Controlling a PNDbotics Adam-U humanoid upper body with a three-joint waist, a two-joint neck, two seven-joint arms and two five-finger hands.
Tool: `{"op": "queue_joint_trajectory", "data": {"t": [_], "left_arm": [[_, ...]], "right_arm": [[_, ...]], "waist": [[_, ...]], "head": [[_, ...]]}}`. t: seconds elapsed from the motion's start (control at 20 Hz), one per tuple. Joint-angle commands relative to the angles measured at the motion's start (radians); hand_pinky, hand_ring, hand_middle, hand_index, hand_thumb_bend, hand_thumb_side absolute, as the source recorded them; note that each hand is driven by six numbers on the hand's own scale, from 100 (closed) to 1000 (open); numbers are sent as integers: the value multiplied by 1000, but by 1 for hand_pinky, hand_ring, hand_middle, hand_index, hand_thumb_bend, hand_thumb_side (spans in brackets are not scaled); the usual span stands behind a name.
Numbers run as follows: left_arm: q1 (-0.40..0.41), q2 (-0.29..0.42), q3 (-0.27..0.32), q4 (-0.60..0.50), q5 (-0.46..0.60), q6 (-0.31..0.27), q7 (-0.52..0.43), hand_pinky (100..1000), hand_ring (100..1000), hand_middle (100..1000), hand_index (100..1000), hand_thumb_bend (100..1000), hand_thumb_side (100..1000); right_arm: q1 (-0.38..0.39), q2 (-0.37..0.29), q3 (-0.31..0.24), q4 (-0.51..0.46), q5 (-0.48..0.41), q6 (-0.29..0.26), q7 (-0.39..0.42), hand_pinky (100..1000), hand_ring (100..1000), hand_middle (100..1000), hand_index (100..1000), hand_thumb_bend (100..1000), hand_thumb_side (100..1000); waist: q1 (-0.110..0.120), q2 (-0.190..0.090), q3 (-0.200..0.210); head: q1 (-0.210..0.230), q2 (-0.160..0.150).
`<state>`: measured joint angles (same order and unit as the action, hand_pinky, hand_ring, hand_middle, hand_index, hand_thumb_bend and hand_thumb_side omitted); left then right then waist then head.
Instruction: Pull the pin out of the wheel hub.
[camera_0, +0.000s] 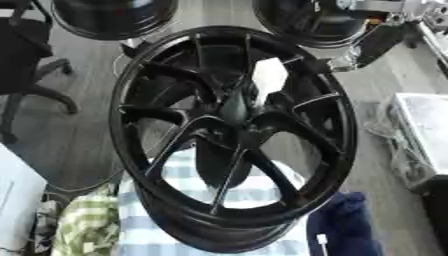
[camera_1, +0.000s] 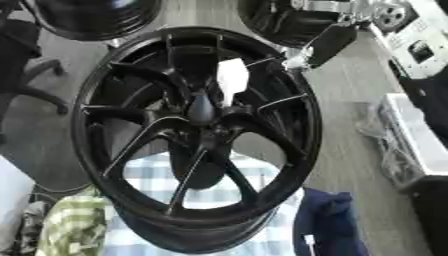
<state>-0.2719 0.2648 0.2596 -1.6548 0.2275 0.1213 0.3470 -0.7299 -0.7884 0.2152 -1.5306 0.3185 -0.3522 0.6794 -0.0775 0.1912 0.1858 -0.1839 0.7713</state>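
Note:
A big black wheel hub (camera_0: 232, 135) with several spokes fills the middle of both views, tilted toward me. At its centre sits a dark, tapered piece (camera_1: 201, 107); I cannot tell whether this is the pin. A white patch (camera_1: 232, 80) shows between the spokes just above the centre. My right arm (camera_1: 332, 42), black with silver joints, comes in from the upper right. Its hand (camera_0: 343, 61) is at the rim's upper right edge, touching or very near it. The left hand shows in neither view.
Two more black wheels (camera_0: 114, 17) (camera_0: 311, 20) lie at the top. An office chair (camera_0: 26, 60) stands left. A white box (camera_0: 424, 125) is at the right. Striped cloth (camera_0: 188, 180), green checked cloth (camera_0: 87, 225) and blue cloth (camera_0: 346, 225) lie below.

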Motion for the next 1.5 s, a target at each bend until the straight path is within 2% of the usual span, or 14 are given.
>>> {"op": "queue_joint_trajectory", "data": {"t": [0.05, 0.55, 1.5], "left_arm": [[-15, 29, 11, -8, 18, 0, 20, 676, 751, 628, 689, 100, 855], [-20, 27, 17, -12, 65, -3, 61, 676, 752, 630, 690, 107, 868], [-23, 31, 24, -13, 66, -4, 74, 675, 753, 629, 687, 100, 869]], "right_arm": [[-17, -17, -6, -37, -3, -1, 7, 845, 738, 760, 879, 453, 604], [-16, 2, 4, -59, -6, -4, 30, 850, 738, 757, 875, 445, 596], [-8, 18, 14, -41, 20, -28, 39, 841, 722, 738, 852, 422, 587]], "waist": [[2, -9, 4], [-3, -3, 26], [-14, 18, 51]], "head": [[-9, -1], [-31, -1], [-55, -1]]}}
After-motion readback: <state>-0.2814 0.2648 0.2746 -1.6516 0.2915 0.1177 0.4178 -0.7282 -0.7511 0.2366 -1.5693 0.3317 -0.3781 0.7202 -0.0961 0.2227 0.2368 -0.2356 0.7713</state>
